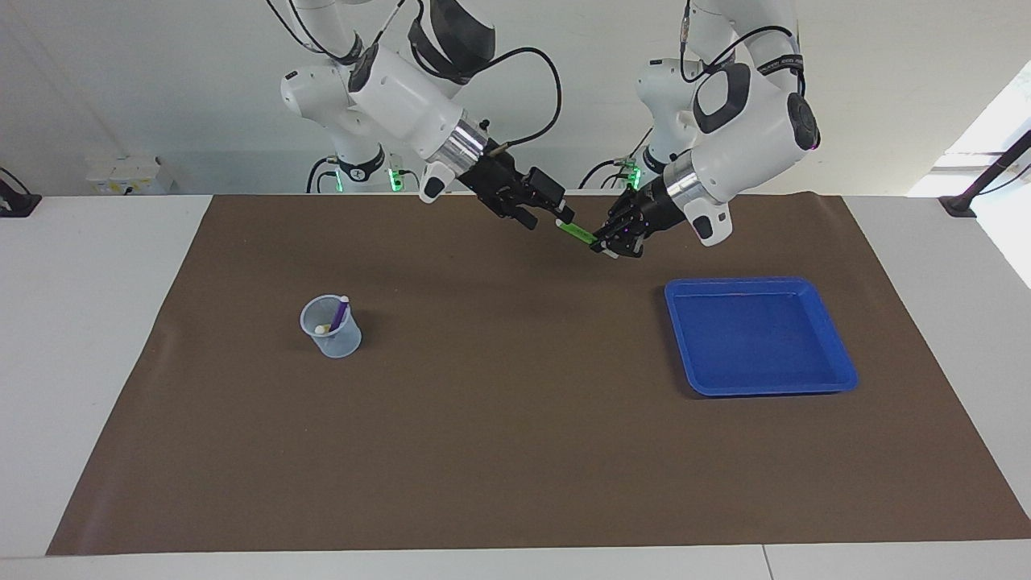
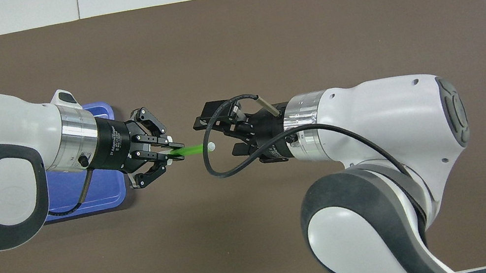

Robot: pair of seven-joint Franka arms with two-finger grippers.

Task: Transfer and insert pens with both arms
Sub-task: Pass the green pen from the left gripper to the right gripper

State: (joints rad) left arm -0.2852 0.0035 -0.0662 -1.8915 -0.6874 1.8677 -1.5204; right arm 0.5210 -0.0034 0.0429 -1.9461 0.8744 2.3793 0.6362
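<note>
My left gripper [image 1: 614, 239] [image 2: 174, 151] hangs over the mat's middle strip, close to the robots, shut on the green pen [image 1: 577, 232] [image 2: 192, 150]. The pen slants and points its pale end up at my right gripper [image 1: 552, 217] [image 2: 218, 137]. That gripper is open, and the pen's pale end reaches in between its fingers; whether they touch it I cannot tell. A clear cup [image 1: 331, 327] stands toward the right arm's end. It holds the purple pen [image 1: 339, 312] and the pale end of another pen. In the overhead view my right arm hides the cup.
An empty blue tray [image 1: 758, 379] [image 2: 85, 205] lies on the brown mat [image 1: 515, 451] toward the left arm's end, partly covered by my left arm in the overhead view. Two small white arm bases [image 1: 654, 165] with green lights stand at the table's robot edge.
</note>
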